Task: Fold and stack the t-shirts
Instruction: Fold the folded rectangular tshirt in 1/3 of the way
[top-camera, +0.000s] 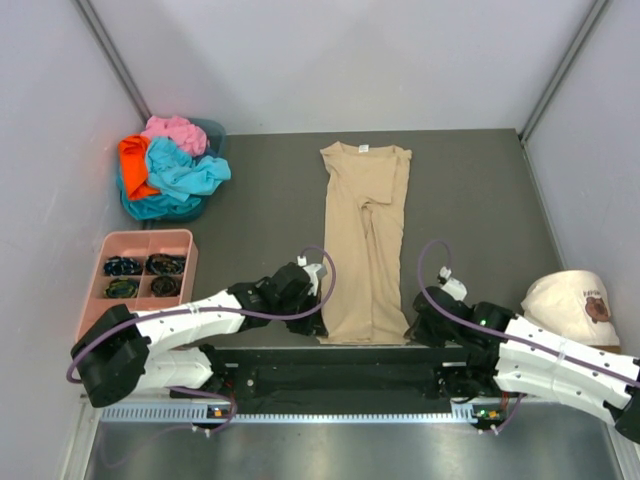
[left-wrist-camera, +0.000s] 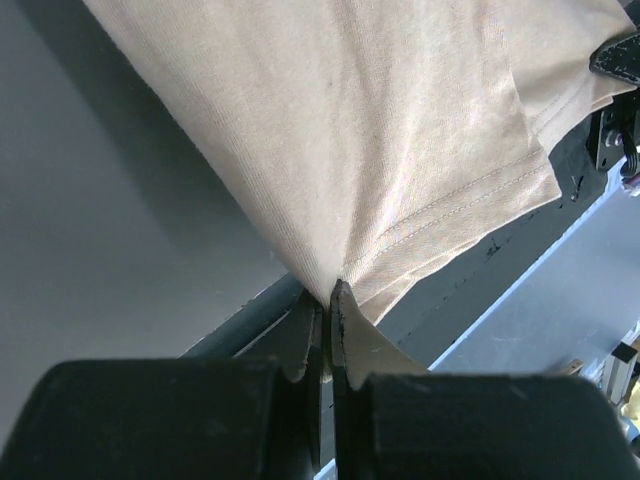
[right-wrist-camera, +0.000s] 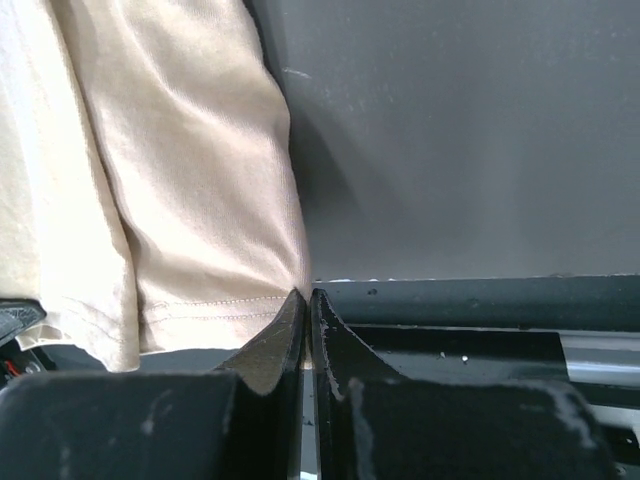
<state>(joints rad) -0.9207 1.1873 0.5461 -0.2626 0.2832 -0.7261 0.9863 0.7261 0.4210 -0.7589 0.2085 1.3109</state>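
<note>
Where the table meets the arms' bases, a ribbed metal rail (top-camera: 300, 411) runs the full width, with a black mounting plate (top-camera: 330, 375) just behind it.

Item 1. Left gripper (top-camera: 320, 326) (left-wrist-camera: 325, 296): low at the near edge of the mat, fingers clenched on the near-left hem corner of the tan t-shirt (top-camera: 365, 250) (left-wrist-camera: 380, 130). The wrist view shows stitched hem layers fanning out from the pinch.

Item 2. Right gripper (top-camera: 414, 326) (right-wrist-camera: 306, 298): low at the same edge, fingers pressed together on the near-right hem corner, the cloth (right-wrist-camera: 200, 180) rising from it in soft folds.

Item 3. Mat (top-camera: 260, 200): dark grey, matte, covering the table from the black plate to the back wall.

Item 4. Tan t-shirt: lying on the middle of the mat as a long narrow strip, sides folded inward, hem toward the arms, collar at the far end. A crease forks down its middle.

Item 5. Pink tray (top-camera: 145, 234): at the left, near the wall, four compartments each holding small dark items that cannot be made out.

Item 6. Cream cap (top-camera: 575, 305): at the right edge, brown emblem on its side, beside the right arm.

Item 7. Pile at the far left corner: turquoise t-shirt (top-camera: 185, 175), orange t-shirt (top-camera: 135, 165) and pink t-shirt (top-camera: 175, 132), crumpled and overlapping, well apart from the tan one.

Item 8. Walls (top-camera: 340, 60): plain pale panels closing in the left, right and back sides, grey struts at the two far corners.
</note>
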